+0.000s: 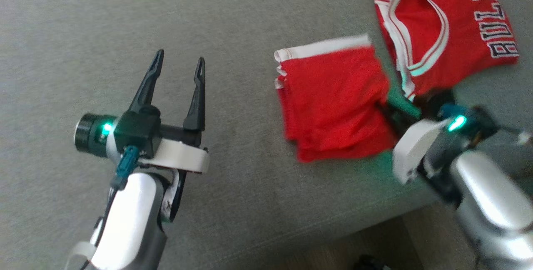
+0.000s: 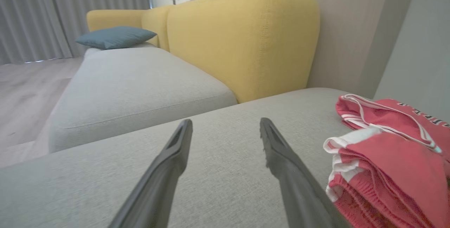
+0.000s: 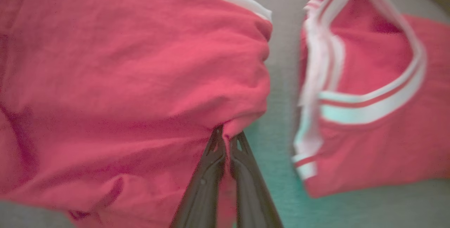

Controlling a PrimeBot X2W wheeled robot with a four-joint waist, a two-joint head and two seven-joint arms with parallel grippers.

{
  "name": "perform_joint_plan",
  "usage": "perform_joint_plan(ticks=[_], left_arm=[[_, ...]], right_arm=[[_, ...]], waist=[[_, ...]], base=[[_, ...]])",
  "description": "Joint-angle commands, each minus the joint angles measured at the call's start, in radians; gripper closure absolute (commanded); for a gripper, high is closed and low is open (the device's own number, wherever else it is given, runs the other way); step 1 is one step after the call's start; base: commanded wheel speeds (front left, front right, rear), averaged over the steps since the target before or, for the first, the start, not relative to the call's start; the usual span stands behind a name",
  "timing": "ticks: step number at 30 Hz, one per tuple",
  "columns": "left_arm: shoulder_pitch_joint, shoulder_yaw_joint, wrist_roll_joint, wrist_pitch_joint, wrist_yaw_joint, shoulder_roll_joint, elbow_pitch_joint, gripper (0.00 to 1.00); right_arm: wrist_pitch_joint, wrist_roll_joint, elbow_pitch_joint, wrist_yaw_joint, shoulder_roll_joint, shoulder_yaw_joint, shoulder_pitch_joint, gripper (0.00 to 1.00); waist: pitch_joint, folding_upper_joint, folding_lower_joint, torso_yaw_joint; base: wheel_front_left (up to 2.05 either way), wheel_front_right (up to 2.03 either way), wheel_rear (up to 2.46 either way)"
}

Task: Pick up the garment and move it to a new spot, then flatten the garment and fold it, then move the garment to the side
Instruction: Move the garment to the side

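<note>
At the left the left gripper (image 1: 180, 56) hovers over the bare grey sofa cushion (image 1: 250, 16), its two fingers spread wide with nothing between them. In the middle lies the folded red garment (image 1: 333, 99), white band along its far edge. The right gripper (image 3: 226, 135) is pinched shut on its right edge. Just beyond, apart, lies a red Bulls jersey (image 1: 454, 24)

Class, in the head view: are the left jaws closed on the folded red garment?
No, the left jaws stand open over the grey cushion, apart from the folded red garment.
</note>
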Motion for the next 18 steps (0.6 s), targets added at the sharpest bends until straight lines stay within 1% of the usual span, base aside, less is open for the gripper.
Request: perform_joint_plan(ticks=[1,2,3,6,11,12,13,18], left_arm=[[-0.045,0.023,0.011,0.006,-0.004,0.020,-0.040,0.00],[-0.051,0.021,0.013,0.009,-0.005,0.023,-0.042,0.00],[-0.061,0.018,0.018,0.015,-0.006,0.028,-0.046,0.00],[-0.076,0.012,0.025,0.024,-0.007,0.032,-0.054,0.00],[-0.110,-0.003,0.037,0.035,-0.013,0.038,-0.065,0.00],[-0.116,-0.004,0.040,0.037,-0.013,0.040,-0.067,0.00],[-0.116,-0.004,0.040,0.037,-0.013,0.040,-0.067,0.00],[-0.146,-0.018,0.048,0.043,-0.022,0.046,-0.073,0.00]], right_arm=[[-0.027,-0.027,-0.029,0.003,-0.048,-0.003,-0.065,1.00],[-0.034,-0.032,-0.027,0.003,-0.063,-0.013,-0.083,1.00],[-0.055,-0.046,-0.021,0.003,-0.092,-0.037,-0.122,1.00],[-0.085,-0.068,-0.008,0.003,-0.137,-0.075,-0.175,1.00],[-0.095,-0.100,0.018,0.003,-0.202,-0.161,-0.224,1.00],[-0.093,-0.101,0.021,0.003,-0.207,-0.184,-0.229,1.00],[-0.093,-0.101,0.021,0.003,-0.207,-0.184,-0.229,1.00],[-0.096,-0.100,0.053,0.003,-0.210,-0.285,-0.257,1.00]], waist=[[0.039,-0.0001,0.0000,-0.040],[0.047,-0.0001,0.0000,-0.046],[0.062,-0.0001,0.0000,-0.057],[0.086,-0.0001,0.0000,-0.067],[0.125,-0.0001,0.0000,-0.070],[0.132,-0.0001,0.0000,-0.072],[0.132,-0.0001,0.0000,-0.072],[0.164,-0.0001,0.0000,-0.077]], base=[[0.00,0.00,0.00],[0.00,0.00,0.00],[0.00,0.00,0.00],[0.00,0.00,0.00],[0.00,0.00,0.00],[0.00,0.00,0.00],[0.00,0.00,0.00],[0.00,0.00,0.00]])
